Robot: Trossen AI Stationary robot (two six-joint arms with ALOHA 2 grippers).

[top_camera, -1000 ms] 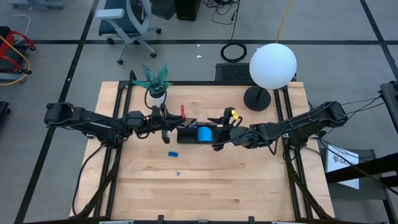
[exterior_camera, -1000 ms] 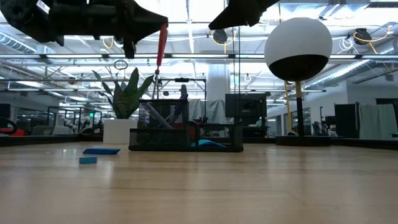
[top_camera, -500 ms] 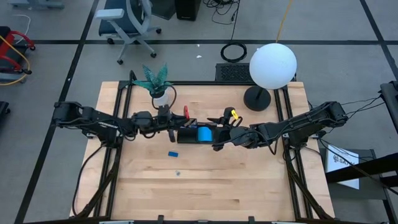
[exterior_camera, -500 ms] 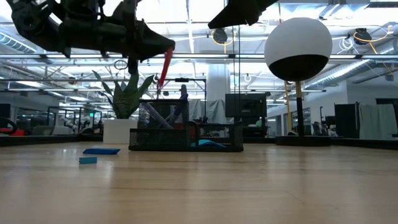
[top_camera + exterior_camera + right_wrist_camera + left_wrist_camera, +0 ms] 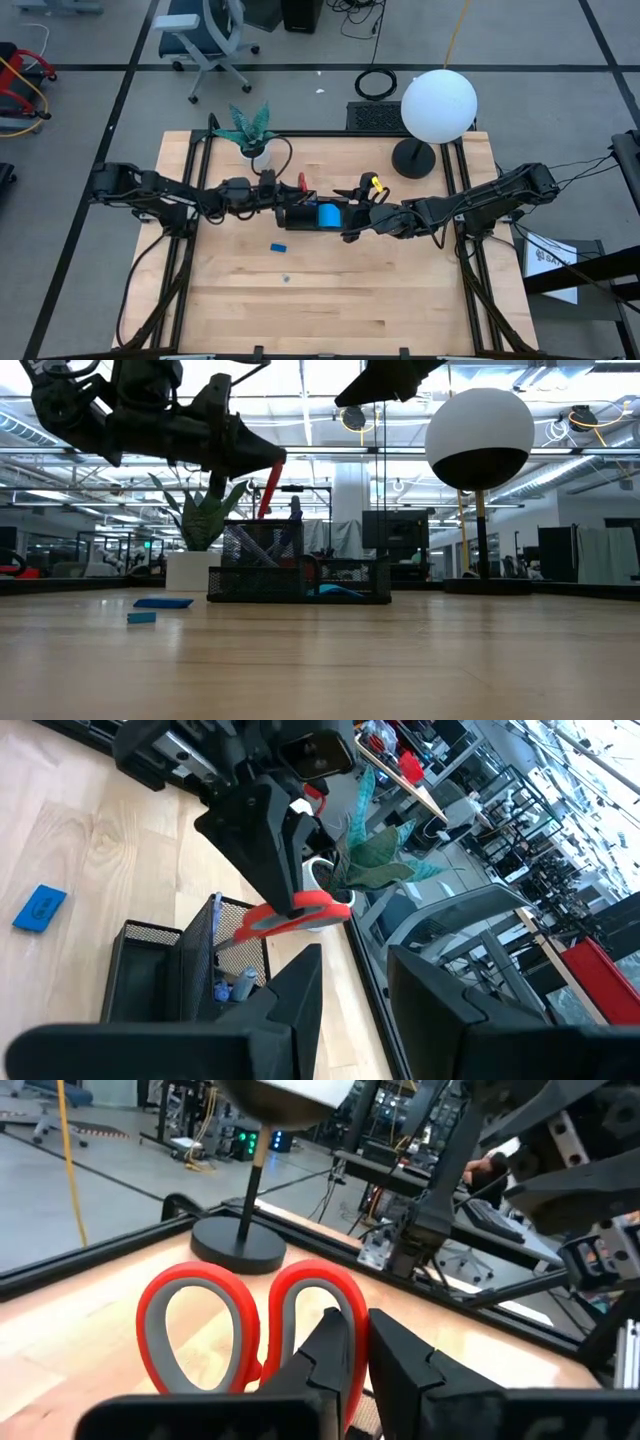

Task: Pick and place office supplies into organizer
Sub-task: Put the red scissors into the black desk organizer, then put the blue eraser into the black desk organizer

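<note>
Both grippers flank the organizer (image 5: 318,215): left gripper (image 5: 285,190), at its 10 o'clock, pinches the scissors (image 5: 268,488) tilted over the tall compartment for dropping in, while right gripper (image 5: 352,222), at 3 o'clock, waits part-open, empty.

readable text: none in any view | labels, brands, numbers: none legible on the surface (image 5: 330,300) or on anything it carries; signs in the room behind: too small and blurred to read; white sheet on the floor (image 5: 552,262) right of the surface: dark marks, not legible
</note>
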